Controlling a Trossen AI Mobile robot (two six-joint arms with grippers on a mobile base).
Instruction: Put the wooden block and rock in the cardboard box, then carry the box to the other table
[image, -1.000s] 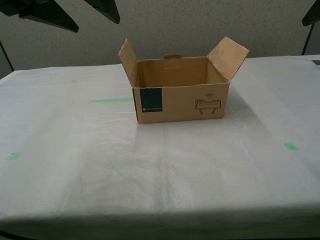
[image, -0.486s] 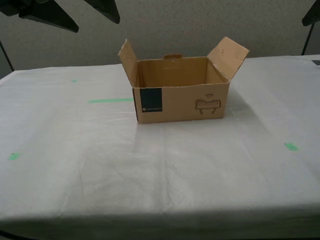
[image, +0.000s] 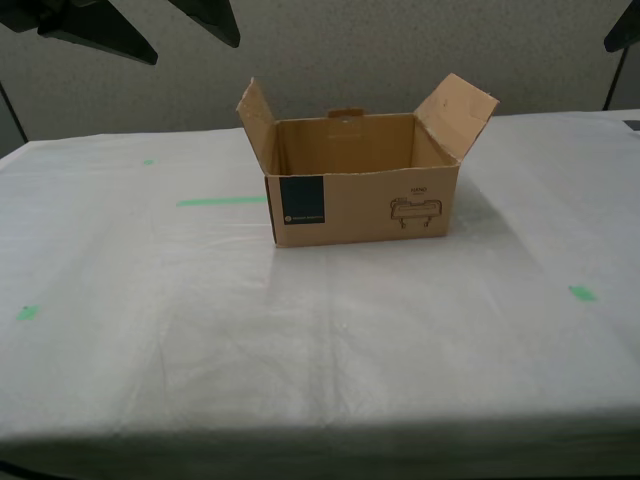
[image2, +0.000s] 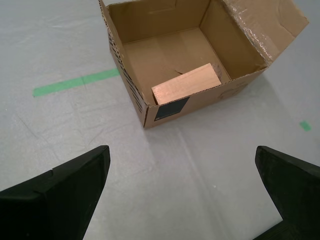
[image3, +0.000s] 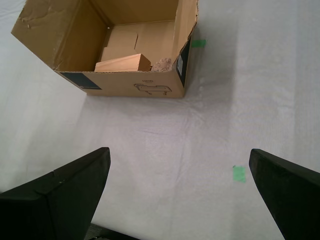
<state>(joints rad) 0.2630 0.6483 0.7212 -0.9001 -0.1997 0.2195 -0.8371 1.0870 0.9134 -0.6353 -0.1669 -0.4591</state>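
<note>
Both pincers hang raised above the worktop, clear of the cardboard box, each looking down at it from its own side. My first pincer is released — its 2 dark fingers stand wide apart with bare cover between them, grasping nothing. My second pincer is likewise spread wide and empty, its fingers framing the cover on the near side of the box.

The box sits upright on the wrinkled whitish cover, toward the far edge in the exterior view, its 2 side flaps raised and splayed outward, its top open. Inside, the wooden block lies flat on the floor of the box against the front wall; the rock lies just beside one end of the block, in a corner.

Open cover surrounds the box on every side. A long green tape strip runs up to the box on the exterior view's left; small green marks lie well apart from it.
</note>
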